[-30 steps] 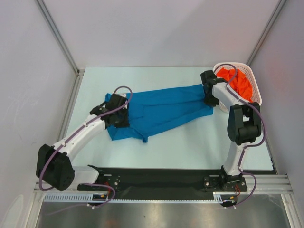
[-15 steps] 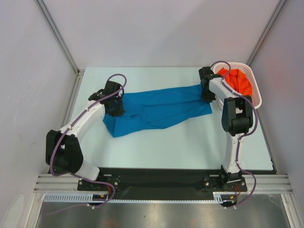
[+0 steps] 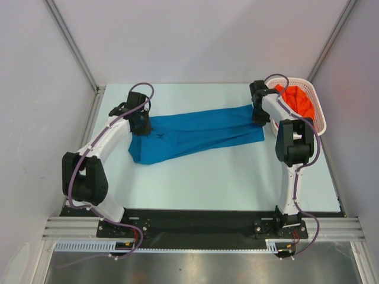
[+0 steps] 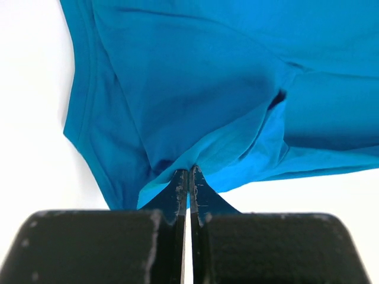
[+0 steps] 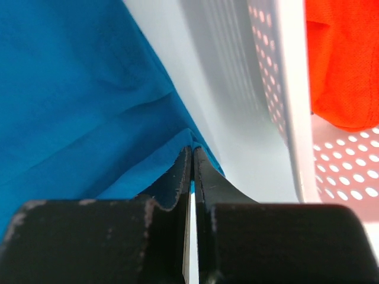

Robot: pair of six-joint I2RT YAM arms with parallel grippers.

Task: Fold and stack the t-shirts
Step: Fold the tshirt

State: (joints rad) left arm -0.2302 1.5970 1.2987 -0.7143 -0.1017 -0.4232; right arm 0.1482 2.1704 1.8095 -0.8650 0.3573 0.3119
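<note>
Two tees in shot. Blue tee (image 3: pixel 195 133) down on table (image 3: pixel 225 177), strung out left to right across the middle. Wider, bunched end at left, slimmer end at right next to basket (image 3: pixel 321 118). Wrinkled, w/ left part doubled over itself and sagging toward near side. Orange-red tee (image 3: pixel 298 102) crumpled in a heap inside the white lattice basket at far right of table, unfolded.

L gripper (image 3: pixel 143 126) at far left end of blue tee. Fingers (image 4: pixel 177 195) pressed together, pinching a fold of blue cloth at the tips. Per L wrist cam: cloth pulled into a small peak at the pinch, hem band running down left side, bare table to left and lower right.

R gripper (image 3: pixel 259 119) at far right corner of blue tee, just beside basket wall. Fingers (image 5: pixel 210 189) squeezed together on edge of blue cloth, only a hairline slit between pads. Per R wrist cam: blue cloth filling left half, strip of bare table between cloth and basket wall, orange-red tee visible over basket rim at right.

Both arms stretched out from bases at near edge, L arm bowed out to left, R arm running nearly straight to far side. Tee spread between the two pinch pts, not fully taut.
</note>
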